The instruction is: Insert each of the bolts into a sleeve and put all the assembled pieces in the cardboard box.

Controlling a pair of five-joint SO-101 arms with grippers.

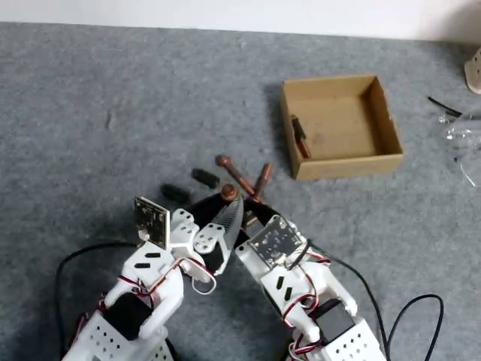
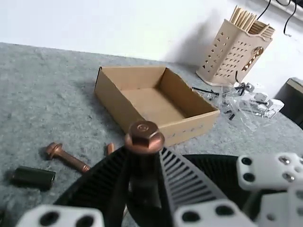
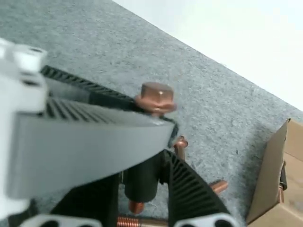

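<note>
Bolt, copper-coloured, hex-head with flange (image 2: pixel 144 136): clamped by its shank between the ribbed fingers of the left gripper (image 1: pixel 228 216), head pointing up toward the high camera. It is held in the air, near the middle of the high view.

Right gripper (image 3: pixel 142 172): meets the left gripper tip to tip. Its black fingers are closed round a short black cylindrical sleeve (image 3: pixel 141 182). A copper end shows past the sleeve's far mouth, so the held bolt looks to pass through the sleeve, though the grey finger across the right wrist view hides the join.

First loose copper bolt (image 1: pixel 235 174) and second loose copper bolt (image 1: pixel 262 179): lying flat on the grey felt-like table cover (image 1: pixel 90 113), just beyond the grippers at 12 o'clock. Their lower ends converge in a V.

First loose black sleeve (image 1: pixel 204 177) and second loose black sleeve (image 1: pixel 175 192): lying on their sides at 10 to 11 o'clock from the grippers, near each other but apart, both unfilled.

Open brown cardboard box (image 1: pixel 383 120): square and shallow, at 2 o'clock from the grippers and well apart from them.

Assembled piece, dark sleeve with copper bolt (image 1: pixel 299 137): lying on the box floor against the wall at the box's 9 o'clock side.

Perforated beige holder with wooden sticks (image 2: pixel 239 47) and clear plastic bags of small parts (image 2: pixel 246 97): beyond the box, at the table's 3 o'clock edge.
</note>
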